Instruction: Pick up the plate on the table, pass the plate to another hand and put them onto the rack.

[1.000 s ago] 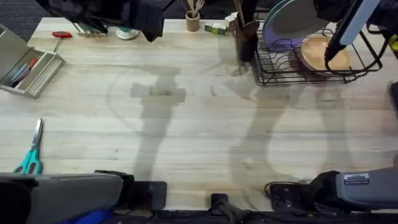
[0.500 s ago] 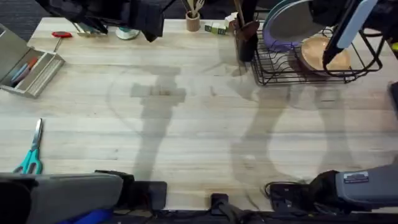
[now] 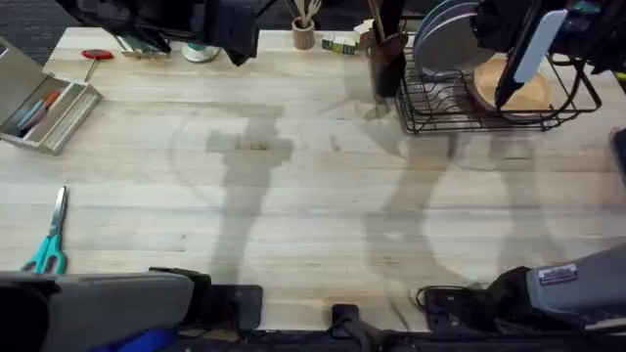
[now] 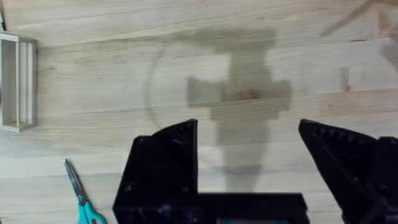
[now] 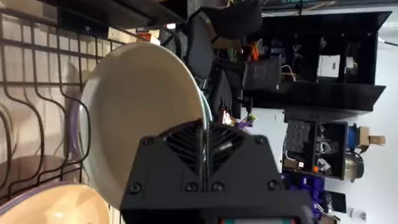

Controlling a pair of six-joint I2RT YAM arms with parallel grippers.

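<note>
**A:** Where does your plate [image 3: 448,37] sit right now?

**B:** You have it at the far right corner of the table [image 3: 313,225], standing on edge inside the black wire rack [image 3: 460,115]. The right gripper [image 5: 205,134] is clamped on its rim; in your right wrist view the 2 black fingers meet on the plate's edge, with the pale face of the plate [image 5: 140,118] turned toward the rack wires [image 5: 37,93].

**A:** What else is in that rack?

**B:** You can see a lavender plate [image 3: 430,70] just behind the white one, only a sliver of its rim showing, and an orange-tan plate [image 3: 514,90] lying toward the rack's right end. Whether the white plate already rests on the wires or hangs just above them, you probably can't settle from these angles.

**A:** And your left arm?

**B:** The left gripper [image 4: 249,152] is spread wide, holding nothing, above bare wood. Teal-handled scissors [image 3: 49,240] lie near the table's left edge, and an open grey case [image 3: 44,108] sits toward the far left corner. A dark utensil holder [image 3: 384,61] stands beside the rack's left end, along the far edge.
</note>
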